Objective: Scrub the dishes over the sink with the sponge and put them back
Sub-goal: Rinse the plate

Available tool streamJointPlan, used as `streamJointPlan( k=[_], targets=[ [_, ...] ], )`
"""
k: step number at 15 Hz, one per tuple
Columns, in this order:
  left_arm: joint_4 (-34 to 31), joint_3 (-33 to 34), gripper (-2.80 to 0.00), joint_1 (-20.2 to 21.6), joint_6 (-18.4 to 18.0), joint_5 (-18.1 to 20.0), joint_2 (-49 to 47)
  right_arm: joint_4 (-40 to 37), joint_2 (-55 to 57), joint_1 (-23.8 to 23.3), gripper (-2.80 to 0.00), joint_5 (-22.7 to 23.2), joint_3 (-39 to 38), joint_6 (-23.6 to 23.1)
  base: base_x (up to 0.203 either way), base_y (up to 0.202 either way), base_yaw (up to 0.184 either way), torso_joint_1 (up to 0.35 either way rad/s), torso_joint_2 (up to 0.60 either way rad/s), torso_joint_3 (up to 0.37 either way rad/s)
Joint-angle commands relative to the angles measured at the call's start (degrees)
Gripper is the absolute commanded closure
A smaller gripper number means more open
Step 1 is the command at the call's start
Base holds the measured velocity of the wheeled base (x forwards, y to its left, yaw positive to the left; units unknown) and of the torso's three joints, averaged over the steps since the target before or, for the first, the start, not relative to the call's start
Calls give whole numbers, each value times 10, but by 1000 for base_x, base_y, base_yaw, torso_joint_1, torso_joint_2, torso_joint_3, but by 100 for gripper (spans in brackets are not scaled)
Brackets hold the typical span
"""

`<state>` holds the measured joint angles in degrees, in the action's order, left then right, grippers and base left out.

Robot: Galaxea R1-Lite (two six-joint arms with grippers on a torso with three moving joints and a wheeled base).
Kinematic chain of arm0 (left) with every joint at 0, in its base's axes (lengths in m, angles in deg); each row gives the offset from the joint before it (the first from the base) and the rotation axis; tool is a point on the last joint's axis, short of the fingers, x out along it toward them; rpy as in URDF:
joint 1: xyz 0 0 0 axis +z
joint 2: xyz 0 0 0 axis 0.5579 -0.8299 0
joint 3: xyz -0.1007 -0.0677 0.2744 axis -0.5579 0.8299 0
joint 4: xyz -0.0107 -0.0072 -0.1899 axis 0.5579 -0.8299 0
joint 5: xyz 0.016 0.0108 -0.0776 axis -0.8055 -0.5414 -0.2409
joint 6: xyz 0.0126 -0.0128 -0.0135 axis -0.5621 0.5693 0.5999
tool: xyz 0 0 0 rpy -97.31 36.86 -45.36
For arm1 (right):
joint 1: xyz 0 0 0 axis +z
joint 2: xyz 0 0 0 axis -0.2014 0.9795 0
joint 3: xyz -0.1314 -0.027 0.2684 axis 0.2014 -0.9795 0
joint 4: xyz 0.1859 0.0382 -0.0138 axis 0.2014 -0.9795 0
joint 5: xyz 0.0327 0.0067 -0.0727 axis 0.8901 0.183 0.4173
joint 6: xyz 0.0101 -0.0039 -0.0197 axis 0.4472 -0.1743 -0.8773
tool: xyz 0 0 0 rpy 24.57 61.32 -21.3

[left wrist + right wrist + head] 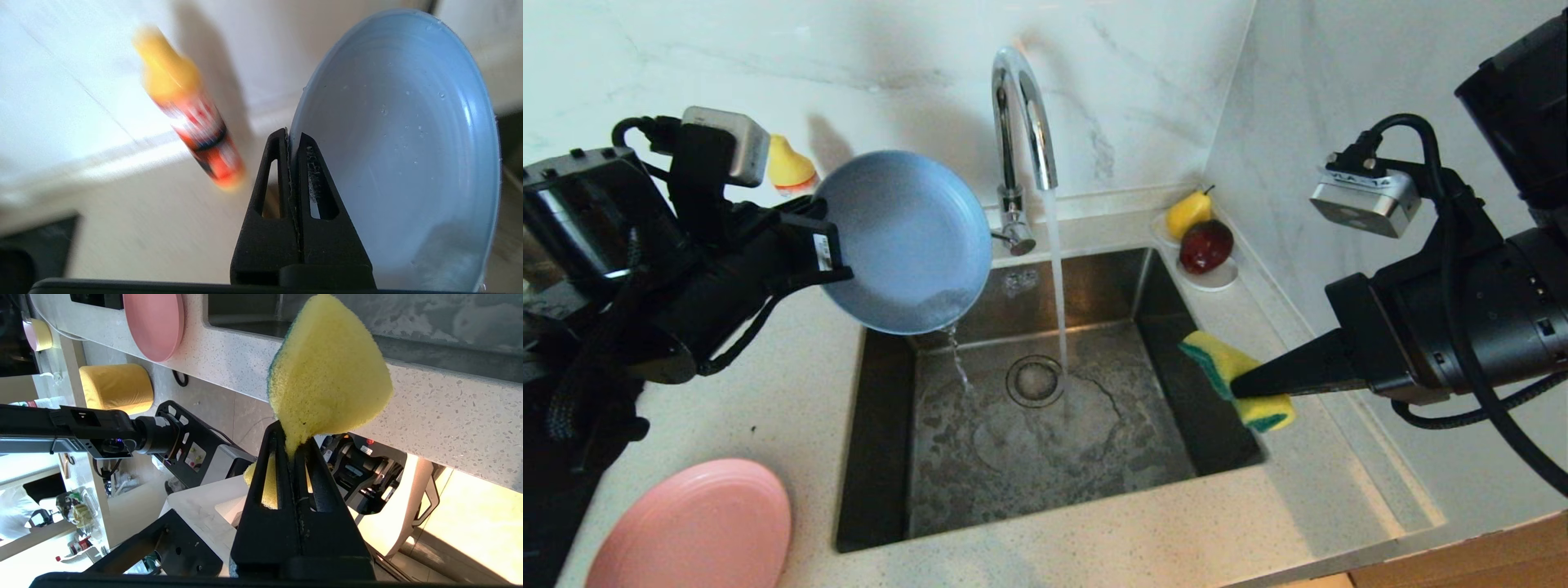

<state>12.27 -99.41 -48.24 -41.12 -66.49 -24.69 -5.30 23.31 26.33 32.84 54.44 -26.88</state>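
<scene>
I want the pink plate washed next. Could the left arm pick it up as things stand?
Probably not yet: the left claw is shut on the grey-blue plate over the sink; the pink plate lies uncovered.

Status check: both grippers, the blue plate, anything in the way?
Left gripper shut on blue plate, tilted, draining over sink. Right gripper shut on sponge at sink's right edge. Tap running between them.

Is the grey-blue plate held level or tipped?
Tipped. The left gripper pinches the grey-blue plate by its rim, nearly on edge, and water runs off its low edge into the sink.
</scene>
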Motion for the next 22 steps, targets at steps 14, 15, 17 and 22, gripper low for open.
streamJointPlan(
  k=[14,15,17,22],
  targets=[
    [-97,24,0,40,52,2,56,-4,-7,0,0,0,1,5,0,0,0,0,0,0],
    [-186,4,0,46,95,4,71,-4,-10,-1,0,0,-1,5,0,0,0,0,0,0],
    [-352,-53,0,61,182,18,92,-4,-10,-1,0,0,-5,5,0,0,0,0,0,0],
    [-618,-133,0,149,323,79,117,-2,-8,-2,0,0,-20,1,0,0,0,0,0,0]
  ],
)
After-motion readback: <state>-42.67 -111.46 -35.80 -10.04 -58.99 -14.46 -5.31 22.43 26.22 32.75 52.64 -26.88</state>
